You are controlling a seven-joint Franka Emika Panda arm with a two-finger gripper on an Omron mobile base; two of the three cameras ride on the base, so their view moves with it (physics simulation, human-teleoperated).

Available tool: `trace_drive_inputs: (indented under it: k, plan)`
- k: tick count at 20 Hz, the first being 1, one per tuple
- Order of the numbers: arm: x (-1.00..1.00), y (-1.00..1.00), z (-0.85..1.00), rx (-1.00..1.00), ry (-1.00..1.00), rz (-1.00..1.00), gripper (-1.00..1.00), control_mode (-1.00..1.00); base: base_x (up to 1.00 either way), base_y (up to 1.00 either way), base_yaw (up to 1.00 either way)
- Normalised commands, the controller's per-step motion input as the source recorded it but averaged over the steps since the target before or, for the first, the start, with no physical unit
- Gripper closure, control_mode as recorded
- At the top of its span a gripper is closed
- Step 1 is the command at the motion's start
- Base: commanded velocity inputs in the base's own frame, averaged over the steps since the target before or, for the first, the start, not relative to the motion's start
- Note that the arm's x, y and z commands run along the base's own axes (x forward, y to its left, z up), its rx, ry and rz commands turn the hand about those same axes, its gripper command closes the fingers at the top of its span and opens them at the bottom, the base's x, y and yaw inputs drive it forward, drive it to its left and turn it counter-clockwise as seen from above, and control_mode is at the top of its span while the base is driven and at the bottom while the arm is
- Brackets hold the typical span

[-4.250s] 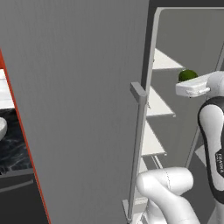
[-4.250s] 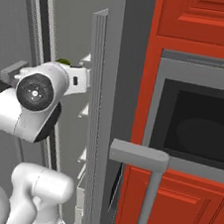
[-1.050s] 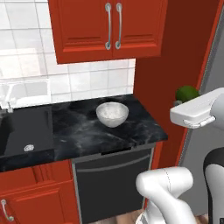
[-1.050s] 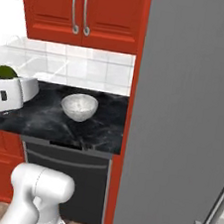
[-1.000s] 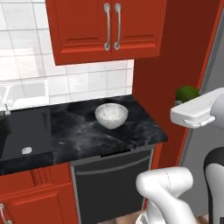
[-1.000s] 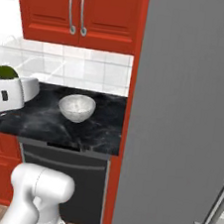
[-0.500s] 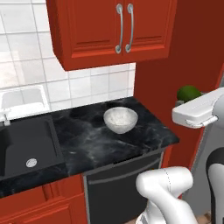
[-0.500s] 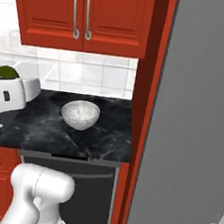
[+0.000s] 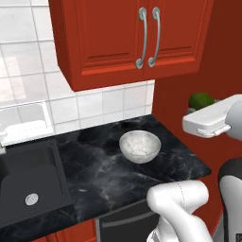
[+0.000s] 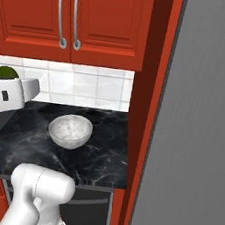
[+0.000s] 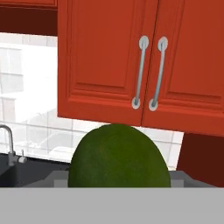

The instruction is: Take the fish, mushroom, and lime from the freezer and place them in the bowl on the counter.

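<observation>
Lime (image 11: pixel 119 156) clamped in gripper (image 9: pixel 208 122), raised beside bowl (image 9: pixel 139 146) on counter (image 9: pixel 104 170).

The arm (image 9: pixel 179 208) is glossy white with rounded, bulbous segments, dark grey joints and a blocky white hand (image 9: pixel 208 120).

You have one lime (image 11: pixel 119 156), one bowl (image 9: pixel 139 146), one counter (image 9: pixel 104 175) with one sink (image 9: pixel 28 184), one tap (image 11: pixel 8 144), two red cabinet doors (image 11: pixel 144 57) and two door handles (image 9: pixel 147 37).
</observation>
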Motion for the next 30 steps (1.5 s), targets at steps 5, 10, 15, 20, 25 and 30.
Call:
trace_drive_inputs:
  k: [5, 10, 15, 20, 25, 30]
  plan:
    - [0.0, -0.02, 0.0, 0.0, 0.0, 0.0, 1.0, -1.0, 0.24, 0.0, 0.0]
    - [-0.02, -0.01, -0.19, 0.0, 0.06, 0.0, 1.0, -1.0, 0.0, 0.0, 0.0]
    - [0.26, 0.08, -0.48, -0.02, 0.29, -0.02, 1.0, -1.0, 0.0, 0.0, 0.0]
    - [0.43, 0.04, -0.5, -0.01, 0.38, -0.01, 1.0, -1.0, 0.0, 0.0, 0.0]
    - [0.34, 0.0, -0.45, 0.0, 0.3, 0.0, 1.0, -1.0, 0.0, 0.0, 0.0]
    - [0.32, 0.0, -0.43, 0.0, 0.3, 0.0, 1.0, -1.0, 0.0, 0.0, 0.0]
